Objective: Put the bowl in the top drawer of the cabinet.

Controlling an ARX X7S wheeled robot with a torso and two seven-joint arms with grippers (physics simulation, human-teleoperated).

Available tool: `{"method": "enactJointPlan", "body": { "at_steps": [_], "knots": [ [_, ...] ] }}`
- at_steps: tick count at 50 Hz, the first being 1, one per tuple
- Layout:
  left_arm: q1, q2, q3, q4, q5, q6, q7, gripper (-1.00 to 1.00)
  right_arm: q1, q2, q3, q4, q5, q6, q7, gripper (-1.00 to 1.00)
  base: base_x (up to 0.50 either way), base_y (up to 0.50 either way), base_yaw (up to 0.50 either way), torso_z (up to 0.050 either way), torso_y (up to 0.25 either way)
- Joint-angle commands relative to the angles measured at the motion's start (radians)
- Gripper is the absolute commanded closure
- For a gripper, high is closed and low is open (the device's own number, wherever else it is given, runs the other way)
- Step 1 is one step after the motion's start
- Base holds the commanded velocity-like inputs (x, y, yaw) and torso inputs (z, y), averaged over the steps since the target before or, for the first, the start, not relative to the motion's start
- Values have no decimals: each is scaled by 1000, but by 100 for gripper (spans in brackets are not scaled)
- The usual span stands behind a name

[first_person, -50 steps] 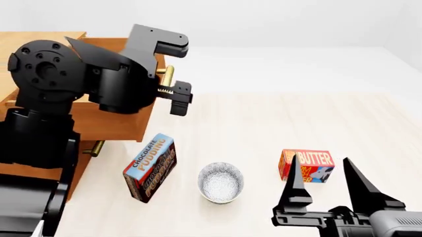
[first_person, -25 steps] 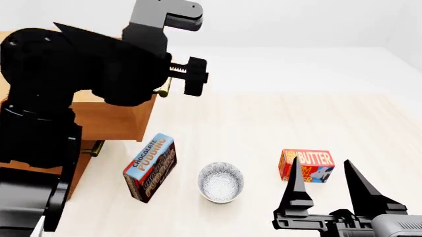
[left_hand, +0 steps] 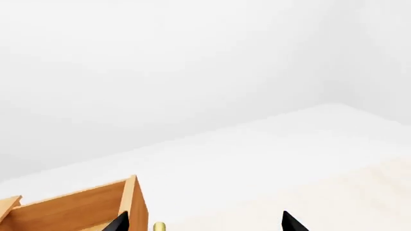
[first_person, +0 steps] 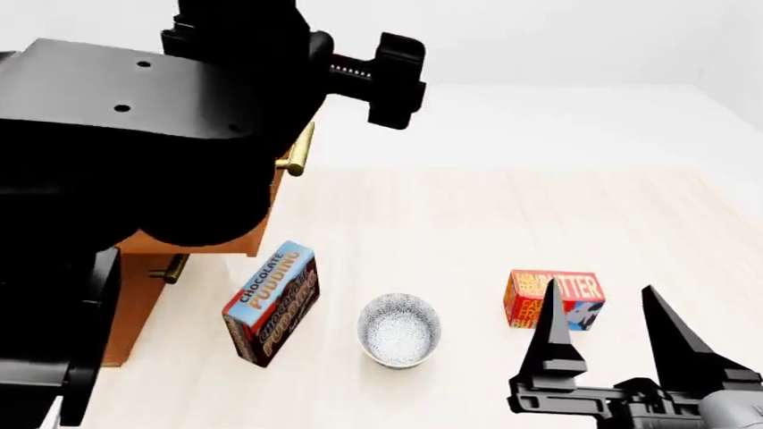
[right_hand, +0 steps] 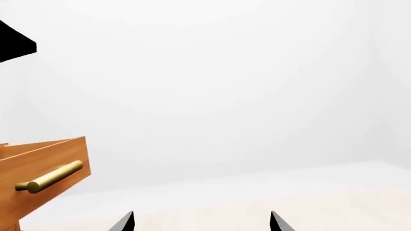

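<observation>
Progress: top drawer (right_hand: 45,163) stands pulled out of cabinet (first_person: 131,308); opening step judged done. Bowl (first_person: 399,329) not yet lifted, sits on table (first_person: 477,223) between pudding box (first_person: 271,302) and butter box (first_person: 556,298), apart from both. Remaining: grasp, carry, place in drawer.

Left pincer (first_person: 357,63) raised near drawer front; tips spread. Right pincer (first_person: 608,357) released, tips spread, nothing between them, near bowl and just beside butter box.

Count: one bowl, one pudding box, one butter box, one cabinet, two brass handles visible.
</observation>
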Motion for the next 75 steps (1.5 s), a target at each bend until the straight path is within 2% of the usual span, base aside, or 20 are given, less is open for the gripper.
{"method": "enactJointPlan", "body": {
  "at_steps": [1, 11, 25, 39, 49, 62, 75],
  "knots": [
    [69, -8, 29, 162, -183, -21, -129, -100, -10, 25, 50, -17, 29, 0, 19, -100, 0, 0, 0, 0, 0],
    [156, -20, 68, 244, -333, 11, -228, -100, -12, 31, 62, -15, 32, -5, 28, -100, 0, 0, 0, 0, 0],
    [309, -37, 125, 324, -325, 18, -214, -100, -29, 46, 85, -36, 43, -5, 46, -100, 0, 0, 0, 0, 0],
    [512, -44, 176, 329, -52, 16, 13, -100, -39, 51, 78, -44, 37, -9, 53, -100, 0, 0, 0, 0, 0],
    [617, -62, 230, 271, 147, 84, 200, -100, -40, 53, 68, -41, 31, -14, 54, -100, 0, 0, 0, 0, 0],
    [663, -63, 242, 118, 260, 190, 368, -100, -38, 61, 59, -50, 29, -7, 64, -100, 0, 0, 0, 0, 0],
    [659, -30, 225, -66, 319, 278, 468, -100, -33, 71, 57, -59, 34, 0, 76, -100, 0, 0, 0, 0, 0]
  ]
}}
